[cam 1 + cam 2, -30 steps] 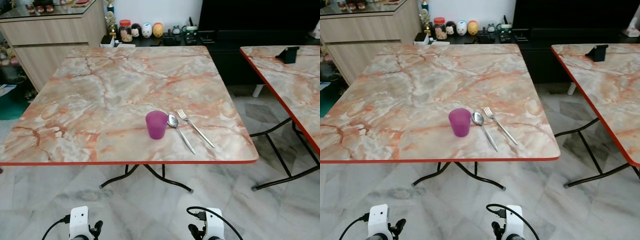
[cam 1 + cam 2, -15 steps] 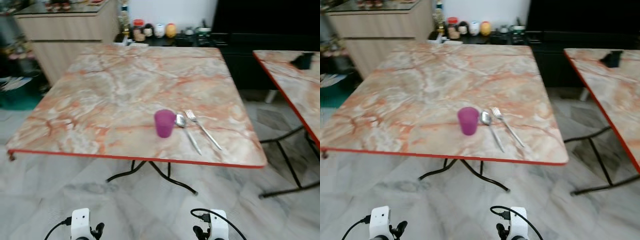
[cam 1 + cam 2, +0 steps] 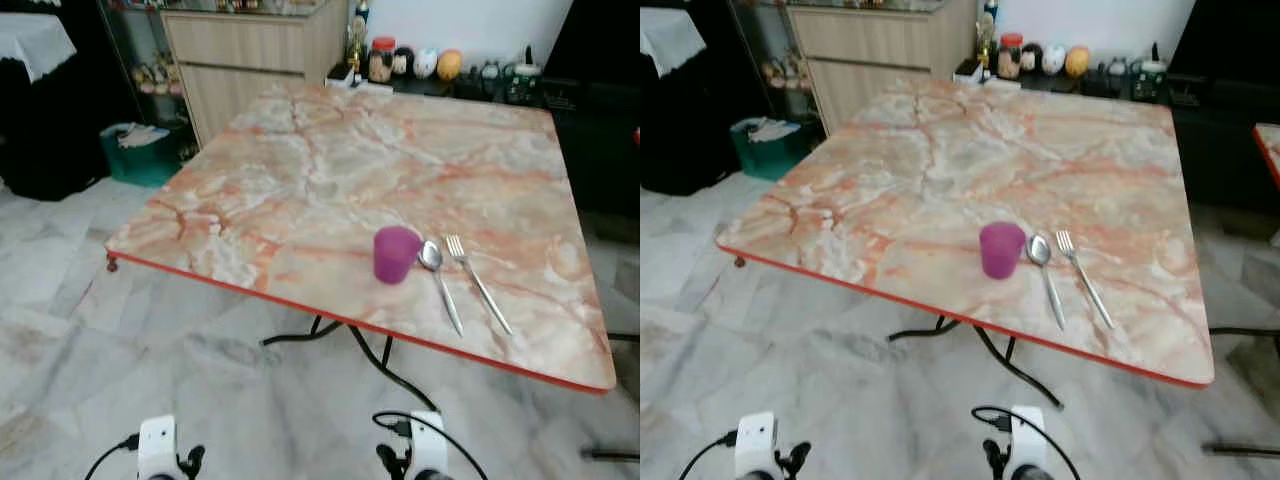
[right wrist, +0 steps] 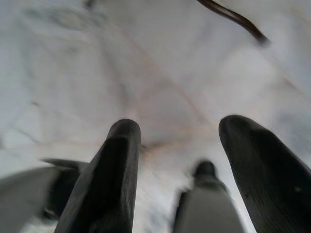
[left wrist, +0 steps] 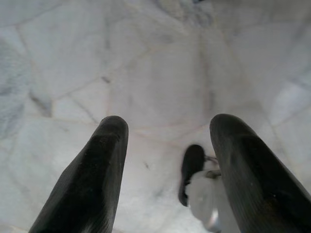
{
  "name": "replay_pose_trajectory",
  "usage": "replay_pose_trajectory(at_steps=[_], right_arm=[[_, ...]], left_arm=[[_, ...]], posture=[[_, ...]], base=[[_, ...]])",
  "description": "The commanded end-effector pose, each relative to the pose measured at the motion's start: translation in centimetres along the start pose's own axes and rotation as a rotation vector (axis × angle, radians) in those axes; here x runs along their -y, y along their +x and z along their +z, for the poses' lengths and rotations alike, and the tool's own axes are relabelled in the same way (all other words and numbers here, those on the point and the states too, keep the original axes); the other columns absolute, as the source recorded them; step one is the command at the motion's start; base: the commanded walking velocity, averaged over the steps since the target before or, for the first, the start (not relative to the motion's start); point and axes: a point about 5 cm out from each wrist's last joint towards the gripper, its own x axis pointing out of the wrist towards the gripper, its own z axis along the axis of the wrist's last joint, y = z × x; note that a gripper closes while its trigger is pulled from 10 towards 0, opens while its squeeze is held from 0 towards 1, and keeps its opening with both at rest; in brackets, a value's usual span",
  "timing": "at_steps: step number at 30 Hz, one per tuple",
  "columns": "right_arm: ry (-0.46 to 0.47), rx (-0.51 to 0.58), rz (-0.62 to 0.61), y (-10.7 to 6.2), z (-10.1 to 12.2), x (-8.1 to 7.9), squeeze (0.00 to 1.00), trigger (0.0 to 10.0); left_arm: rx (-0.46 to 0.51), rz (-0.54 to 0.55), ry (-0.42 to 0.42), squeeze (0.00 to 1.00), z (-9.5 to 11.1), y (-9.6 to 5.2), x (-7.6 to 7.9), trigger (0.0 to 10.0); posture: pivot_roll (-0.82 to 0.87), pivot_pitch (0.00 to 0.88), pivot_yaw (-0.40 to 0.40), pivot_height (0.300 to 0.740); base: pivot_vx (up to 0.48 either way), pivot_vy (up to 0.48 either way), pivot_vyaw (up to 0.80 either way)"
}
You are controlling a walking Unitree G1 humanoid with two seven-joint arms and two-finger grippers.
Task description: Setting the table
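Observation:
A purple cup (image 3: 396, 253) stands upright on the marble-patterned table (image 3: 330, 170), close to its red front edge. Just right of the cup lie a spoon (image 3: 440, 281) and a fork (image 3: 477, 282), side by side and angled. Both arms hang low over the floor, well short of the table. My left gripper (image 5: 167, 160) is open above pale floor tiles with nothing between its fingers. My right gripper (image 4: 187, 170) is open too, over the floor near a black table leg (image 4: 233, 18).
A wooden cabinet (image 3: 255, 55) stands behind the table on the left, with a teal bin (image 3: 140, 150) beside it. Jars and figurines (image 3: 415, 62) line a dark low unit at the back. Black table legs (image 3: 375, 355) cross underneath. Marble floor spreads before me.
The whole picture has swung: the camera turned left, so the table now sits right of centre and the second table has almost left view. Cup, spoon and fork kept their places.

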Motion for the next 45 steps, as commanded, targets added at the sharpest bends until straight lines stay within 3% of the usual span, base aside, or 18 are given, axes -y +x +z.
replay_pose_trajectory(at_steps=[1, 24, 36, 37, 38, 39, 43, 45], right_arm=[[-0.004, 0.032, 0.000, 0.1, 0.5, -0.1, 0.00, 10.0], [-0.149, 0.167, -0.008, -0.2, 1.8, 0.1, 0.00, 10.0], [-0.123, 0.188, -0.035, -0.3, 1.6, 0.2, 0.00, 10.0], [-0.146, 0.356, -0.015, -0.9, 3.4, 1.0, 0.00, 10.0], [-0.146, 0.356, -0.015, -0.9, 3.4, 1.0, 0.00, 10.0], [-0.210, 0.575, 0.018, -2.4, 5.7, 1.7, 0.00, 10.0], [-0.294, 0.677, 0.013, -3.1, 7.1, 1.2, 0.00, 10.0], [-0.267, 0.668, 0.012, -2.8, 7.4, 1.2, 0.00, 10.0]], left_arm=[[-0.016, 0.005, -0.005, 0.00, -0.5, -0.1, -0.2, 10.0], [-0.037, -0.019, 0.020, 0.00, -1.1, -0.2, 0.4, 10.0], [-0.041, -0.027, 0.032, 0.00, -1.2, -0.3, 0.6, 10.0], [-0.039, -0.029, 0.033, 0.00, -1.2, -0.2, 0.6, 10.0], [-0.039, -0.029, 0.033, 0.00, -1.2, -0.2, 0.6, 10.0], [-0.036, -0.030, 0.035, 0.00, -1.0, -0.2, 0.7, 10.0], [-0.030, -0.032, 0.036, 0.00, -0.8, -0.1, 0.8, 10.0], [-0.027, -0.033, 0.033, 0.00, -0.7, -0.1, 0.9, 10.0]], posture=[[-0.02, 0.000, 0.007, 0.719], [-0.05, 0.000, -0.001, 0.719], [-0.06, 0.000, 0.005, 0.719], [-0.06, 0.000, 0.005, 0.719], [-0.06, 0.000, 0.005, 0.719], [-0.06, 0.000, 0.004, 0.719], [-0.06, 0.000, 0.004, 0.719], [-0.05, 0.000, 0.003, 0.719]], base=[[0.000, 0.000, 0.00], [0.000, 0.000, 0.00], [0.000, 0.000, 0.00], [0.000, 0.000, 0.00], [0.000, 0.000, 0.00], [0.000, 0.000, 0.00], [0.000, 0.000, 0.00], [0.000, 0.000, 0.00]])
